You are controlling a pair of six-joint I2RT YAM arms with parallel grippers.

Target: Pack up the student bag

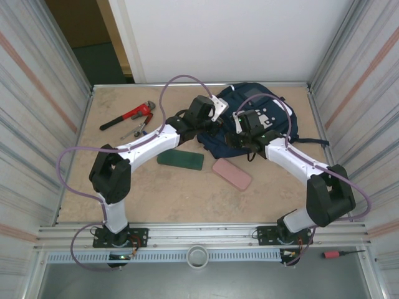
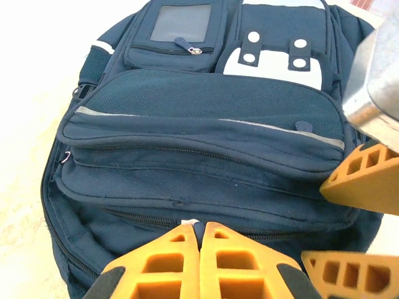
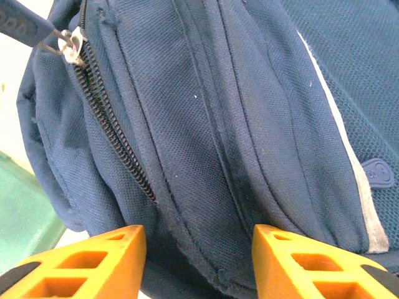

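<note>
The student bag (image 1: 240, 94), navy with white patches, lies at the back right of the table, front pockets up (image 2: 206, 118). My left gripper (image 2: 199, 227) is at its near edge (image 1: 215, 129), shut on a zipper pull (image 2: 189, 222) of the main zip; a white tip and a dark strip show between the orange fingers. My right gripper (image 3: 196, 240) is beside it (image 1: 235, 142), its jaws closing on a thick fold of the student bag's fabric (image 3: 206, 124) next to a black zip. Both of its fingers (image 2: 358, 180) show in the left wrist view.
A green flat case (image 1: 180, 159) and a pink case (image 1: 231, 173) lie in front of the bag. A red pipe wrench (image 1: 128, 116) and a small metal tool (image 1: 134, 131) lie at the back left. Ribbed walls enclose the table on both sides.
</note>
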